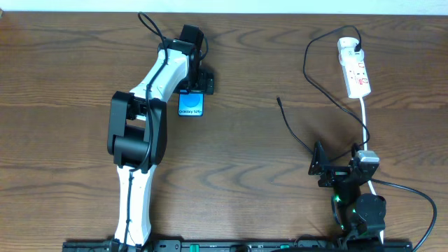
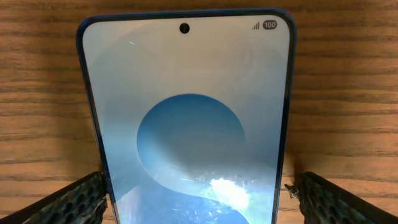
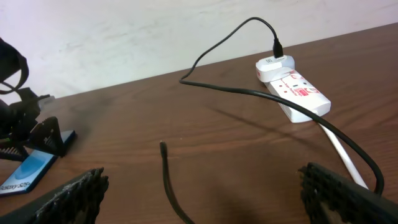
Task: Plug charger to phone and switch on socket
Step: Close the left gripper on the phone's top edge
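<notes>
Nearest on the right side of the table (image 1: 252, 182), the right end effector (image 1: 320, 168) is raised well above the wood, its two fingers spread wide and holding nothing. Just beyond it lies the charger (image 3: 166, 177), a thin black cable. Its small connector tip (image 1: 278, 99) rests on bare wood, apart from those fingers and well apart from the phone (image 1: 190, 106).

Farther back on the left, the phone lies flat with its blue screen lit. The left end effector (image 1: 194, 85) is lowered over its far end, one finger on each side. They are not clamped: the left wrist view shows a sliver of wood between the phone and one finger.

Farthest back on the right, the white socket (image 1: 355, 70) lies on the table, with the charger's black plug (image 1: 358, 47) seated in its far end.
</notes>
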You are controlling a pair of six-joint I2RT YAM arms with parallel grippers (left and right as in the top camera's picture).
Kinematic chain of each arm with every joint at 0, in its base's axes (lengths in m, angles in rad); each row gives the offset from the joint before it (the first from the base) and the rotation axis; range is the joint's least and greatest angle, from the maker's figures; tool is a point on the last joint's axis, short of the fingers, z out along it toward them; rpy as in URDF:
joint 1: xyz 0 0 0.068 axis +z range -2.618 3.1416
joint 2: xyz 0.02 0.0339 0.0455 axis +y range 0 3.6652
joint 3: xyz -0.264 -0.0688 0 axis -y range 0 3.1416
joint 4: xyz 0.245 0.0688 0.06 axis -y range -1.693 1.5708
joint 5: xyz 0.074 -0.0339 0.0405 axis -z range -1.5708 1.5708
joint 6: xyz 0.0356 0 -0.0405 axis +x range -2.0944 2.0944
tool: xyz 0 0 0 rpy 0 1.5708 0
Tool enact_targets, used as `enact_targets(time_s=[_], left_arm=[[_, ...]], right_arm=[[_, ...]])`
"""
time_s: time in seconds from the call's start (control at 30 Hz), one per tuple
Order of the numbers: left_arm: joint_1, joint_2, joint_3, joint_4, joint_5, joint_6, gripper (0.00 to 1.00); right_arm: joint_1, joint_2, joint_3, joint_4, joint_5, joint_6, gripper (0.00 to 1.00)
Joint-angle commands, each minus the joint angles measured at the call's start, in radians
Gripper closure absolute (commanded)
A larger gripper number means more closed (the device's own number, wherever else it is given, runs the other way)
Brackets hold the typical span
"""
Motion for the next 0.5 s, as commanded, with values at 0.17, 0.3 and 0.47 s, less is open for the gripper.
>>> enact_targets(time_s=[0.17, 0.3, 0.47], left_arm=[[-0.001, 0.029, -0.015, -0.002, 0.0, 0.006, 0.01], [-0.001, 0.029, -0.015, -0.002, -0.001, 0.006, 0.01], [-0.001, 0.029, -0.015, -0.002, -0.001, 0.006, 0.01]], right_arm=[[0.006, -0.006, -0.002, -0.003, 0.011, -0.013, 0.01], [0.006, -0.006, -0.002, -0.003, 0.011, -0.013, 0.01], [0.006, -0.006, -0.002, -0.003, 0.011, -0.013, 0.01]])
